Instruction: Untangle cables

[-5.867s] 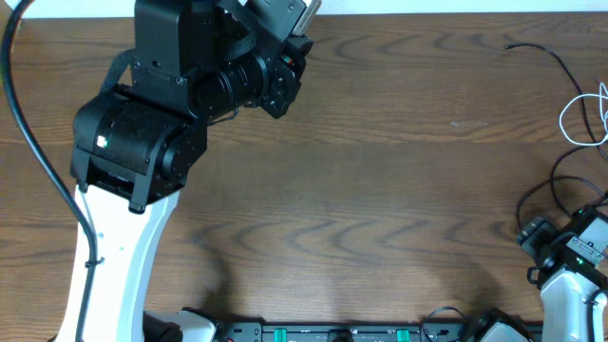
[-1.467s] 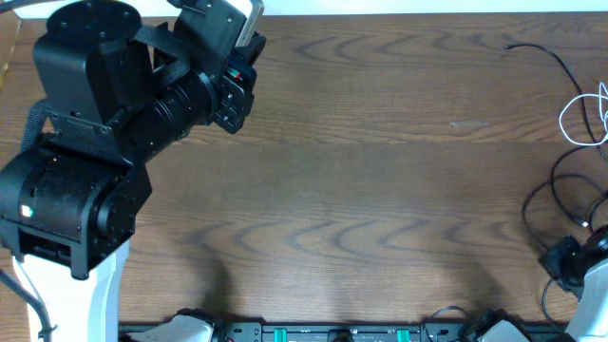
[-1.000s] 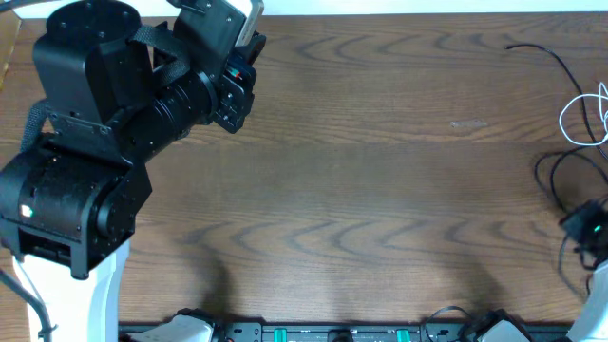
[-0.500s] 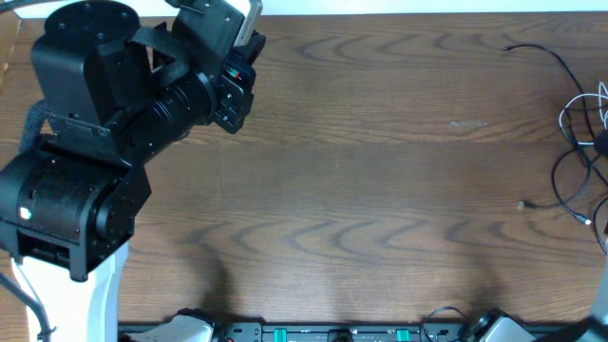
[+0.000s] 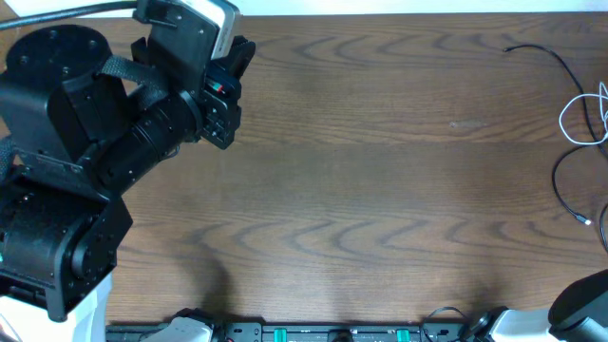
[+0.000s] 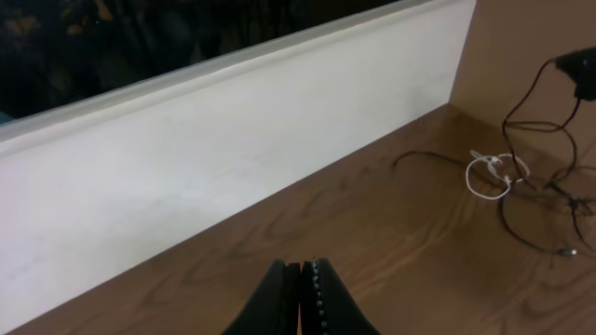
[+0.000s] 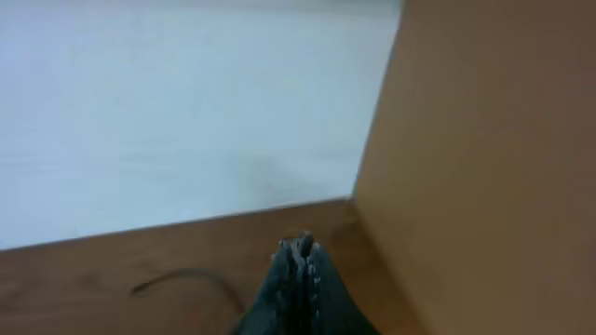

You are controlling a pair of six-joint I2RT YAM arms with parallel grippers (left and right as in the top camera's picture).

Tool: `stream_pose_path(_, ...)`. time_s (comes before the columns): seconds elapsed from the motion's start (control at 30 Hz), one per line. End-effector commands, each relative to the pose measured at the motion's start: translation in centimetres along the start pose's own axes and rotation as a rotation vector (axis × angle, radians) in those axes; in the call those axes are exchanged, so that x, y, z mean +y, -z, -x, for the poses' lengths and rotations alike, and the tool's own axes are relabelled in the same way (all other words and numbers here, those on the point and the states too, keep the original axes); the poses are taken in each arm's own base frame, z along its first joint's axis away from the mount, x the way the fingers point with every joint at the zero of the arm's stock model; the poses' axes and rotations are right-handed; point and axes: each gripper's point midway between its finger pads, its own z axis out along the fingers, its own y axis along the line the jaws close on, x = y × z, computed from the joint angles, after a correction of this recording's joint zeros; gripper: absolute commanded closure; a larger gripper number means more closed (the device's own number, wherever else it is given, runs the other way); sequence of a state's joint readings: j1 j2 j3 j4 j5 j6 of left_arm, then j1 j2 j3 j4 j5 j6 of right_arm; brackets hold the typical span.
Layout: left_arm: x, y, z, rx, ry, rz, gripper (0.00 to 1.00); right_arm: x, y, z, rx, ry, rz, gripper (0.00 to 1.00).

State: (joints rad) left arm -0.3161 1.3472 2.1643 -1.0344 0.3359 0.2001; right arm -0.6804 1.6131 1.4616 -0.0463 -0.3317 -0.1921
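Observation:
Cables lie at the table's right edge. A black cable (image 5: 556,65) runs in from the back, a white cable (image 5: 573,122) forms a small loop, and another black cable (image 5: 562,190) curves down to a small plug (image 5: 582,220). My left gripper (image 6: 303,270) is shut and empty, raised over the table's back left, with the white loop (image 6: 488,173) and black cords (image 6: 535,126) far off to its right. My right gripper (image 7: 303,246) is shut on a hanging black cable; another black cable lies on the wood beyond it.
The left arm (image 5: 104,161) fills the left side of the overhead view. Only a piece of the right arm (image 5: 581,302) shows at the bottom right corner. A pale wall (image 6: 214,140) runs along the table's back edge, and a tan panel (image 7: 484,158) stands at its right.
The right arm has pulled back toward the bottom right corner, away from the cables. The black loop it was over now hangs from its gripper. The left arm shifted left and up.

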Motion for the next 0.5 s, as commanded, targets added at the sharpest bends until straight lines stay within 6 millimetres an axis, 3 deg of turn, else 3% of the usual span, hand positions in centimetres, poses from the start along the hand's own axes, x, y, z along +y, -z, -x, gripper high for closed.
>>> stream_pose_path(0.0,-0.7,0.0,0.4,-0.019,0.027,-0.045,0.92,-1.6,-2.4,-2.7,0.064,0.048,-0.040,0.99)
stream_pose_path(0.03,-0.7,0.0,0.6,-0.026,0.035,-0.044,0.92,-1.8,-3.5,-4.5,0.103,0.034,-0.033,0.99)
stream_pose_path(0.13,-0.7,0.0,0.8,-0.035,0.036,-0.043,0.92,-2.0,-5.3,-7.0,0.149,0.019,-0.024,0.99)
stream_pose_path(0.23,-0.6,0.0,0.9,-0.037,0.036,-0.042,0.92,-2.4,-6.3,-7.1,0.141,0.026,-0.026,0.98)
stream_pose_path(0.3,-0.7,0.0,0.9,-0.037,0.039,-0.043,0.92,-2.6,-6.6,-6.6,0.129,0.031,-0.029,0.49)
stream_pose_path(0.33,-0.6,0.0,0.9,-0.038,0.042,-0.043,0.92,-2.6,-6.6,-6.3,0.126,0.034,-0.028,0.01)
stream_pose_path(0.47,-0.6,0.0,1.1,-0.045,0.045,-0.042,0.92,0.3,-5.7,-4.3,0.078,0.013,0.134,0.01)
